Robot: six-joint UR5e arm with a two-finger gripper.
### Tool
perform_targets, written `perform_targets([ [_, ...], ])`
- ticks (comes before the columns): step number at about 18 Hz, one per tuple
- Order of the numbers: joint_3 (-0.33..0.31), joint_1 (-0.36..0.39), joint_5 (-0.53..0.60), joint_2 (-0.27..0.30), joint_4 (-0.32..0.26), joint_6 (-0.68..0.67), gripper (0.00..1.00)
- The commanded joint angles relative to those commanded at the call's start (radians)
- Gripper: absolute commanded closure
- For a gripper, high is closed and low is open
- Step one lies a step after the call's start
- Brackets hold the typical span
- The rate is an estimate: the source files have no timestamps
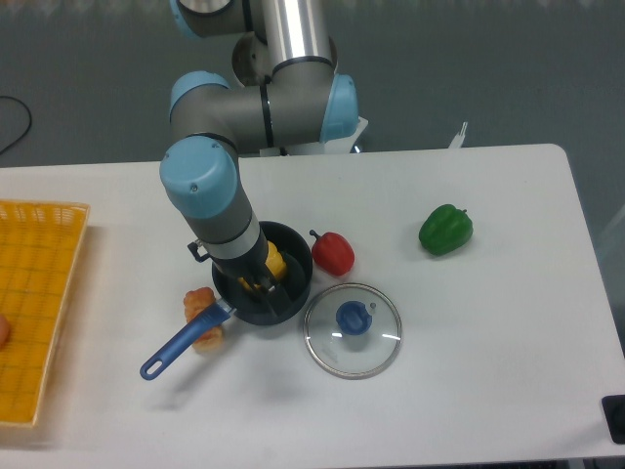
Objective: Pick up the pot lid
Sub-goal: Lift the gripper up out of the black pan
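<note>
Two hazards stand out to us, both born of where the gripper (262, 290) is: high over the black pot (301, 256), with the lid (353, 338) lying on the table (488, 342) just beside it. Were the arm (210, 181) to sink before swinging across, we think its fingers could catch the pot's wall, dragging the pot or shoving the lid away. Then comes the grip: the blue knob (354, 318) looks round and smooth, so an off-centre pinch might slip or tip the glass. We would also mind the red vegetable (333, 254) near the lid's far edge, which a wide approach could nudge.

As for what we can't see, dark fingers against a dark pot leave us unable to say whether they are parted or together. The arm hides part of the pot and of the yellow thing (276, 262) inside; the orange crate (39, 293) and a black object (614, 418) run out of frame
</note>
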Motion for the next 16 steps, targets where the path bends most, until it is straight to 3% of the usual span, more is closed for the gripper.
perform_targets([
  [5,-0.005,0.009,-0.055,0.002,0.008,-0.017,0.00],
  [9,-0.038,0.011,-0.038,-0.005,0.103,-0.104,0.00],
  [16,-0.046,0.089,-0.034,-0.024,0.097,-0.109,0.00],
])
